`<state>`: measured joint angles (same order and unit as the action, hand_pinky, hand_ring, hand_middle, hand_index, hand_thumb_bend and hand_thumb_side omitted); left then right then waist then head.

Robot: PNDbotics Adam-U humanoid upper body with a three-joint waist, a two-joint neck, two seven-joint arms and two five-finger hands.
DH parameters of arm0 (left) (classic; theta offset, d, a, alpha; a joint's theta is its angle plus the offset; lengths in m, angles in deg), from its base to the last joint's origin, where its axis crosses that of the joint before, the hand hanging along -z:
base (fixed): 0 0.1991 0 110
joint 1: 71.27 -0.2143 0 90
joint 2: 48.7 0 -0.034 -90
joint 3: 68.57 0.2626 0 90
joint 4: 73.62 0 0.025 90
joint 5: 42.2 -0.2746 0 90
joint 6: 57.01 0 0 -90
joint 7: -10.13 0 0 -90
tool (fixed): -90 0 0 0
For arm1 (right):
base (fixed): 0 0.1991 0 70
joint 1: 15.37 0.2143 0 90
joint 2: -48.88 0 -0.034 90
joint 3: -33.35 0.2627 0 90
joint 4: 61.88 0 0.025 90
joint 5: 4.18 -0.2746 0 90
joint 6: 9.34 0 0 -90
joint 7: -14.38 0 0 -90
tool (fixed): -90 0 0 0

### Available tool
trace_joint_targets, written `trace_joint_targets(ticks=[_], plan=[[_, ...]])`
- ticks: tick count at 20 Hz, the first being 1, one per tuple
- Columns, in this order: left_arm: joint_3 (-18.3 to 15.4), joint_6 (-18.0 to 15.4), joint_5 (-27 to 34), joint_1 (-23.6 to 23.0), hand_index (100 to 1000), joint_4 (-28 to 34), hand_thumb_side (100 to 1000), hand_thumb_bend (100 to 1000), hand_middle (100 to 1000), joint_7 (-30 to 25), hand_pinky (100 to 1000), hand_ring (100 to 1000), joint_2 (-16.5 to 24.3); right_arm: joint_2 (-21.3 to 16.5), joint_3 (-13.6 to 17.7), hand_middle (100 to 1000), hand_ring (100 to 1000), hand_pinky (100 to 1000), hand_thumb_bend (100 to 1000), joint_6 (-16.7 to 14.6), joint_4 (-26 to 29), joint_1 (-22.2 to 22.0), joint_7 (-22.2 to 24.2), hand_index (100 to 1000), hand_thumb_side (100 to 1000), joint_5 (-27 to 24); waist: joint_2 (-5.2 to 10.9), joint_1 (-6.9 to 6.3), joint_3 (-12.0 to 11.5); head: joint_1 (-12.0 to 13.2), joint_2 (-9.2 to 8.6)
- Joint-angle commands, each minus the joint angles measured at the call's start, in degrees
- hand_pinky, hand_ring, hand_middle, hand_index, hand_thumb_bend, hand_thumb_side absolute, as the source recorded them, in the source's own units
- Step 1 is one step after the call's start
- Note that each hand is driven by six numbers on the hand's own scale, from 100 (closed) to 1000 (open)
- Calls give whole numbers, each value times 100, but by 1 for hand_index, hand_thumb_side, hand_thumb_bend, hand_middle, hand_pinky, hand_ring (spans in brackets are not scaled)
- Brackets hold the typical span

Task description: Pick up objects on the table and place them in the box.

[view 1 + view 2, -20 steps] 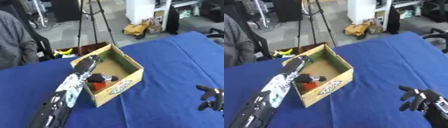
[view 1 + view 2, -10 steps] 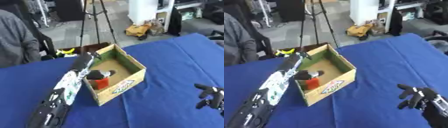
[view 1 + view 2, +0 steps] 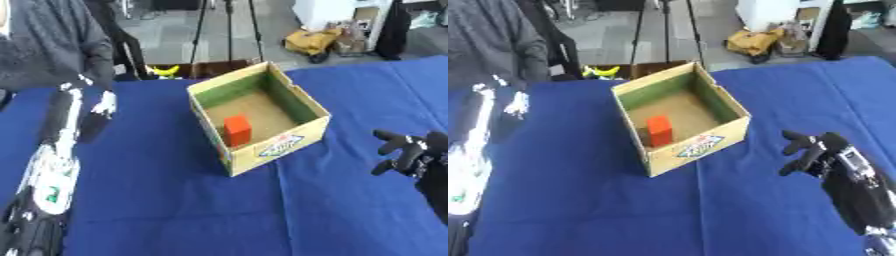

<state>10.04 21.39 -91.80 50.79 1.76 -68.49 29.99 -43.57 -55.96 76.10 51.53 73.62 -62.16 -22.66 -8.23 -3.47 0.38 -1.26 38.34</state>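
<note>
An open cardboard box [image 3: 273, 148] with a green inside stands in the middle of the blue table [image 3: 175, 200]. A red block [image 3: 236, 129] stands upright on its floor, near the front left wall. My left arm lies along the table's left side, and my left hand [image 3: 90, 107] is up near the far left edge, well clear of the box; it is blurred. To the right of the box, my right hand [image 3: 816, 153] hovers open with fingers spread, holding nothing.
A person in grey [image 3: 48, 45] sits at the table's far left edge, close to my left hand. Beyond the table are tripod legs [image 3: 229, 27], a yellow object [image 3: 166, 70] on the floor and a yellow bag [image 3: 313, 42].
My left hand has come out of the box and swung away to the left. The red block stays in the box. The view has also shifted.
</note>
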Motion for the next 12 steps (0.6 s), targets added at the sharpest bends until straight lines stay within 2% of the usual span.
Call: trace_joint_targets(ticks=[1,7,12], plan=[[-40,102,276,-201,707,534,933,296,680,275,536,892,-25,-44,54,583,954,565,100,-27,118,38,-34,461,894,79,50,36,-6,23,100],[282,409,776,-1015,702,1347,962,275,677,775,530,893,-158,-28,42,584,955,566,100,-35,118,47,-32,461,895,92,43,43,47,63,166],[613,490,1199,-1694,701,2035,978,266,676,1198,528,890,-188,-29,30,583,954,567,100,-18,118,43,-19,461,898,87,65,35,91,99,181]])
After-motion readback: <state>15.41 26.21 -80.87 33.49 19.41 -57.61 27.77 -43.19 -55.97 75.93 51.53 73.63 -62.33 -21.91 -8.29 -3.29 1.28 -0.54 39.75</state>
